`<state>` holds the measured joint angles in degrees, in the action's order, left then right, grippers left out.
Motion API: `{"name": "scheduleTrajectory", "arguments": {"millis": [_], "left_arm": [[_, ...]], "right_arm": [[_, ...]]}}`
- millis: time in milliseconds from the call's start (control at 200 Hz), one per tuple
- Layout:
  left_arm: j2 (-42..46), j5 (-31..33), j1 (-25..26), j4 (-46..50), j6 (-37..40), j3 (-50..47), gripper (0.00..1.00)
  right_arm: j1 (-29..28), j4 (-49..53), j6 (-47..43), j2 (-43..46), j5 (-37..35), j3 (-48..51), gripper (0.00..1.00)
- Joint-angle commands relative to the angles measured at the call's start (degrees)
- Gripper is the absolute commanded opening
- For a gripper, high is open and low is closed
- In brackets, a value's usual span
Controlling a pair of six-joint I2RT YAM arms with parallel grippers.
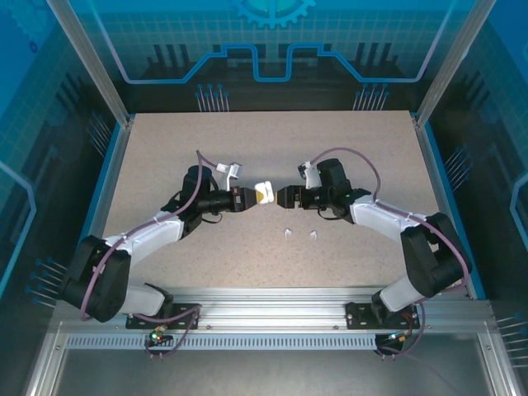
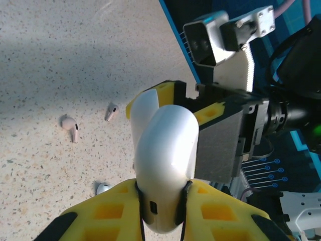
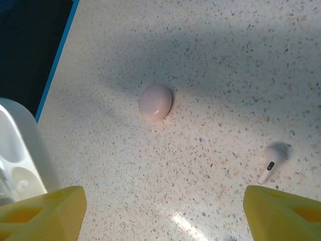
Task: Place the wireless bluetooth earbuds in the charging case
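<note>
From above: left gripper (image 1: pixel 250 198) and right gripper (image 1: pixel 285 198) nose to nose over mid-table (image 1: pixel 165 148), white charging case (image 1: pixel 264 192) between them, lifted off the surface. Two earbuds (image 1: pixel 287 233) on the table, close together, toward the arm bases, apart from both grippers.

From the left wrist: left gripper (image 2: pixel 163 211) clamped on the case's (image 2: pixel 168 150) lower body, lid swung open. Three buds here: pinkish bud (image 2: pixel 70 128), second pinkish bud (image 2: pixel 111 111), white bud (image 2: pixel 103 188) half hidden behind a yellow finger.

From the right wrist: right gripper (image 3: pixel 161 201) spread wide, gripping nothing. White case's open sockets (image 3: pixel 20 165) at the left edge. Added here: one small pink oval (image 3: pixel 155 102) on the table, one pale bud (image 3: pixel 272 164) well apart from it.
</note>
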<state>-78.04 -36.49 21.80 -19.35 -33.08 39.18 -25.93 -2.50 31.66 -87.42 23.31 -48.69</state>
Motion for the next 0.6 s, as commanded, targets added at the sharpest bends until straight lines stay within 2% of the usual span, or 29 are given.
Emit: {"name": "scheduleTrajectory", "arguments": {"millis": [0, 170, 360, 595], "left_arm": [[1.2, -1.4, 0.1, -1.8, -0.5, 0.7, 0.00], [1.1, -1.4, 0.0, -2.4, -0.6, 0.3, 0.00], [1.1, -1.3, 0.1, -3.1, -1.1, 0.4, 0.00], [1.1, -1.1, 0.0, -4.4, -1.9, -0.1, 0.00]], "right_arm": [[0.5, 1.0, -0.2, 4.5, 2.7, 1.4, 0.83], [0.5, -1.6, 2.4, 8.4, 5.4, 3.7, 0.82], [0.3, -7.5, 7.3, 6.5, 7.7, 3.1, 0.70], [-1.5, -9.0, 8.4, 2.9, 7.1, 0.7, 0.60]]}}
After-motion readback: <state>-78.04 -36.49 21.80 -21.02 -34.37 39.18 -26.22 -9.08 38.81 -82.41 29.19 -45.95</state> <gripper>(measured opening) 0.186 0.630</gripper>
